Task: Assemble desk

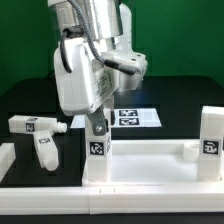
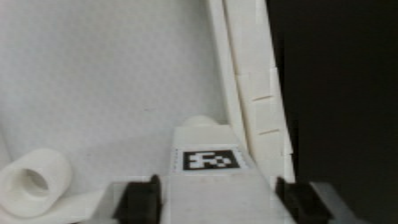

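Observation:
The white tabletop panel (image 1: 150, 160) lies flat at the front of the table. My gripper (image 1: 97, 127) is shut on a white post leg (image 1: 97, 150) with a square tag, held upright at the panel's corner on the exterior view's left. In the wrist view the leg (image 2: 215, 160) sits between my two dark fingers (image 2: 143, 203), above the panel's surface (image 2: 107, 80) and its raised rim (image 2: 249, 70). Another tagged leg (image 1: 209, 135) stands upright at the panel's right end. Two loose legs (image 1: 35, 125) (image 1: 45, 153) lie on the black table at the left.
The marker board (image 1: 133, 117) lies flat behind the panel. A long white border rail (image 1: 110, 198) runs along the front edge. A round white ring-shaped part (image 2: 32, 181) shows beside the held leg in the wrist view.

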`<action>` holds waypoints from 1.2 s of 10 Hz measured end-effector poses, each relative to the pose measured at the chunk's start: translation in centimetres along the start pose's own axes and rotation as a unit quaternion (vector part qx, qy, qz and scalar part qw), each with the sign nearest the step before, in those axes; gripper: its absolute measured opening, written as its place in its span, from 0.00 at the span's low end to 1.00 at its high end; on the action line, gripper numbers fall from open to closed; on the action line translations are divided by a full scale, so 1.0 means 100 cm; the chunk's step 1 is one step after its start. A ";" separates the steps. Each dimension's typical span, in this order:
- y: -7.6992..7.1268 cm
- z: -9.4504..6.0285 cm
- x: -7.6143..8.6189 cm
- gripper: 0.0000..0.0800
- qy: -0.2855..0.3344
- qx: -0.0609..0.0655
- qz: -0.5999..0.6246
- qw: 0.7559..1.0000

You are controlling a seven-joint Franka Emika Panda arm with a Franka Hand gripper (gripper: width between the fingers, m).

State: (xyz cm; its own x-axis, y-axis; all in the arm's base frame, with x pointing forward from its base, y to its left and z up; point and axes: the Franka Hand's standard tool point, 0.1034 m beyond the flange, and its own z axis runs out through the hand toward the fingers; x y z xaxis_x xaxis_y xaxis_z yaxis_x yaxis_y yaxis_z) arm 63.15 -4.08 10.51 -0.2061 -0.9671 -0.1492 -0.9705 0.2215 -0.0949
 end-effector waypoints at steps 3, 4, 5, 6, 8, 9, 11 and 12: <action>-0.002 -0.027 -0.012 0.76 -0.011 0.014 -0.030 0.999; -0.002 -0.040 -0.020 0.80 -0.018 0.018 -0.035 0.999; -0.005 -0.049 -0.026 0.80 -0.024 0.009 -0.037 0.999; -0.006 -0.046 -0.025 0.80 -0.022 0.013 -0.041 0.999; -0.005 -0.044 -0.025 0.81 -0.022 0.011 -0.041 0.999; -0.001 -0.042 -0.029 0.81 -0.023 0.008 -0.043 0.999; 0.040 -0.028 -0.052 0.81 -0.022 -0.007 -0.055 0.998; 0.067 -0.015 -0.060 0.81 -0.017 -0.019 -0.060 0.998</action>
State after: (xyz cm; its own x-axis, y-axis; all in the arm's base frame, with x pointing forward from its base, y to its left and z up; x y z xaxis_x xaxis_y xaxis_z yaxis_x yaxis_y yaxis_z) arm 57.69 3.07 12.22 -0.0837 -0.9816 -0.1716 -0.9923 0.0980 -0.0763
